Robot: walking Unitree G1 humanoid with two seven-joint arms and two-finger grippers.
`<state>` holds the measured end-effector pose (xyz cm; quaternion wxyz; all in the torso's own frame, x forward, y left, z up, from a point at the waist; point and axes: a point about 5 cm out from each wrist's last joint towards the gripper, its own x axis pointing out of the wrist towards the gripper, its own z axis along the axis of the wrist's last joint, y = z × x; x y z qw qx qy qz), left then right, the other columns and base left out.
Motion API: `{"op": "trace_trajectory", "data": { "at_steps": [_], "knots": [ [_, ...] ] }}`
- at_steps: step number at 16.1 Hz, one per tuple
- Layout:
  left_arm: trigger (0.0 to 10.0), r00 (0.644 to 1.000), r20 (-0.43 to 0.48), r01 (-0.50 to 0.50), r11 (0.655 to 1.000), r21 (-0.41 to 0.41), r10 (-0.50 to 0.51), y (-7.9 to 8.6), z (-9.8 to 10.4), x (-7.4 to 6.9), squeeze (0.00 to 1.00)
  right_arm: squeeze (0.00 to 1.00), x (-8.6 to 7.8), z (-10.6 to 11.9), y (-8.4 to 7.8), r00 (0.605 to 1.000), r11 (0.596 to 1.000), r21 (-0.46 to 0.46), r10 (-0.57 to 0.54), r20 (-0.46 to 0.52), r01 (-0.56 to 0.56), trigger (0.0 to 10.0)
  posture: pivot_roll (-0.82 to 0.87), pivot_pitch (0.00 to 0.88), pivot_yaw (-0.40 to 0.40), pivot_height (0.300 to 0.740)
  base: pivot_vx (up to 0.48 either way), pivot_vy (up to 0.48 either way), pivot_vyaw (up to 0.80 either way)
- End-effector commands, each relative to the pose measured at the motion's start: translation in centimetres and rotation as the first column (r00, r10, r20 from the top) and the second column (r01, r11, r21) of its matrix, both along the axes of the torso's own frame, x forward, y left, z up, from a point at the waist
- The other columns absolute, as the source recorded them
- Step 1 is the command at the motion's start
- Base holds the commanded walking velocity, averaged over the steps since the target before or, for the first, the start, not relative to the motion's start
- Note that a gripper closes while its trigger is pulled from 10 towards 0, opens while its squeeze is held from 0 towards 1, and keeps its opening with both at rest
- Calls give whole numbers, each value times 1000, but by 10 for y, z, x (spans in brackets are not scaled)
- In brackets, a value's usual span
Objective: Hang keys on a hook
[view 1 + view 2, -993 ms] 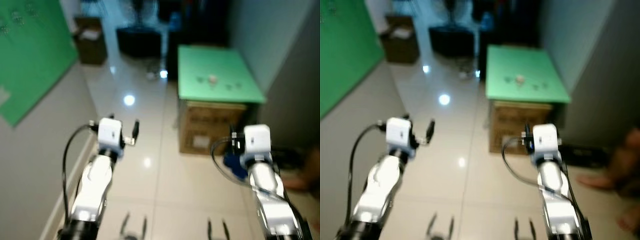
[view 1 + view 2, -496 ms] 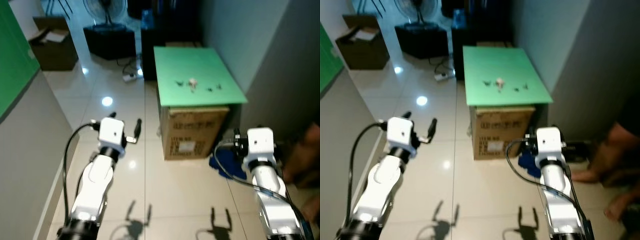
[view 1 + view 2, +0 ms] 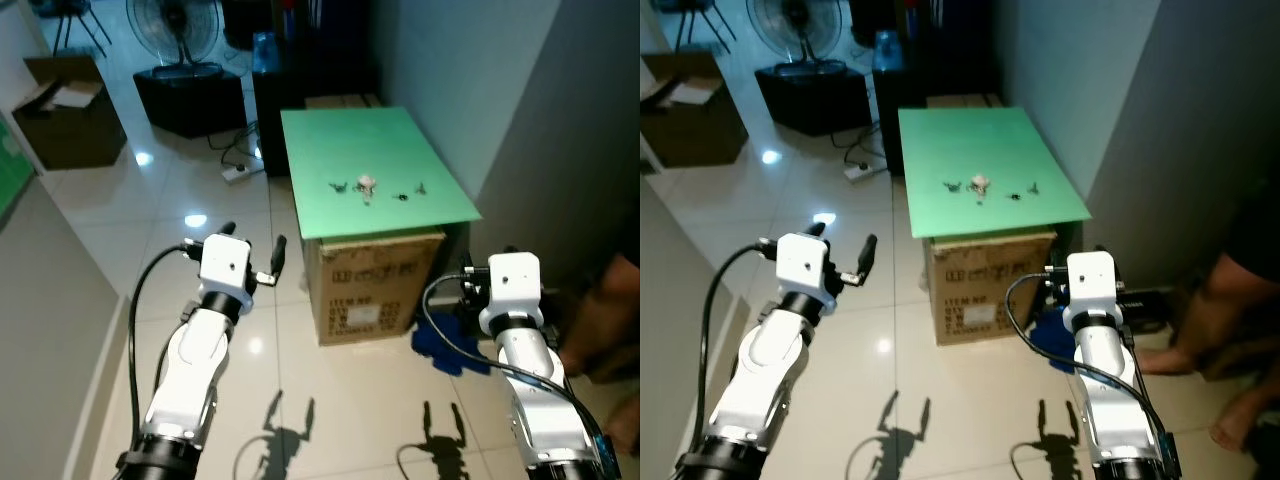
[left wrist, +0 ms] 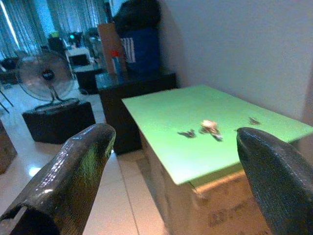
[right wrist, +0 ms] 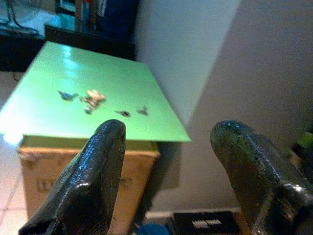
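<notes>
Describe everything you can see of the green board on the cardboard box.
The green board is a flat, thin, smooth, light green rectangular sheet lying level on top of a brown cardboard box, overhanging it at the front. It looks slightly glossy. A small cluster of keys with a pale tag lies near its front half, with other small dark bits beside it. It stands close by the grey wall. Neither gripper touches it.

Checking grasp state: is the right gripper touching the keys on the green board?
Apart. In the right wrist view the right gripper has open fingers with the keys lying far beyond them on the green board.
</notes>
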<state>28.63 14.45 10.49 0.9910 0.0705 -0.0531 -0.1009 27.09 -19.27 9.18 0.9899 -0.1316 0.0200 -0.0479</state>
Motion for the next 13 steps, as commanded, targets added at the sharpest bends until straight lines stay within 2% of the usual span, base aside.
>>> {"op": "trace_trajectory", "data": {
  "at_steps": [1,4,8,13],
  "knots": [
    [10000,1000,-1,-23,1000,13,23,7,0,0,0,0,0,0,4,1000,1000,24,9,-4,-8,10000,-80,18,-6,740,428,0,-800],
    [10000,1000,-7,-23,1000,17,23,9,-1,2,0,0,-1,1,2,1000,1000,6,9,1,-9,10000,-91,30,6,740,433,0,-800],
    [10000,999,-12,-31,999,28,31,15,-1,1,0,0,-3,3,2,1000,1000,3,20,11,-20,10000,-86,38,14,740,431,0,0],
    [10000,1000,-12,-24,999,28,25,14,-1,-1,0,0,-3,3,2,999,999,-10,34,9,-34,10000,-83,37,12,740,432,0,0]
  ]
}}
